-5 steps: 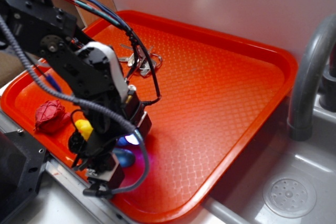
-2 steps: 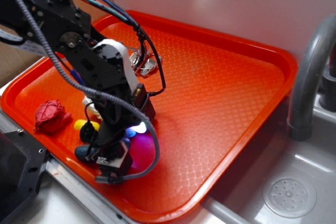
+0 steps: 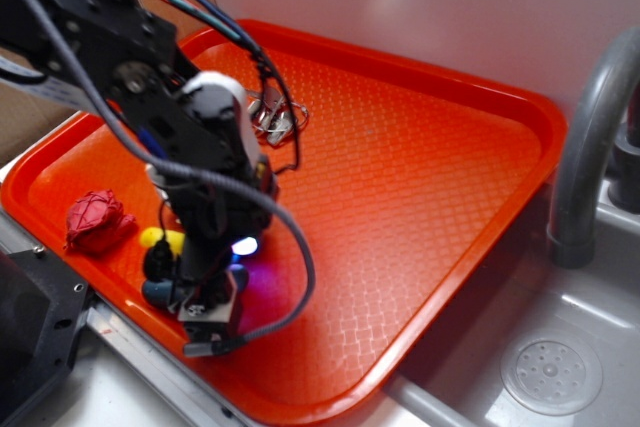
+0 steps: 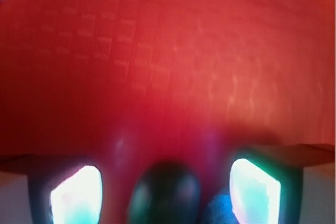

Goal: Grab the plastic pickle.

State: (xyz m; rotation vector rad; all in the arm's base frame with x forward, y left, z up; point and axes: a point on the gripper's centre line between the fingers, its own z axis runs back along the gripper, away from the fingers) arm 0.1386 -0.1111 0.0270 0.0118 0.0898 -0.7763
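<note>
The gripper (image 4: 165,184) hangs low over the orange tray (image 3: 420,197), at its near-left rim. In the wrist view the plastic pickle (image 4: 165,192) lies between the two lit fingers (image 4: 76,195), which stand spread apart with gaps either side, so nothing is clamped yet. A blue ball (image 4: 220,211) sits just beside the pickle, close to the other finger, so closing may catch both.
</note>
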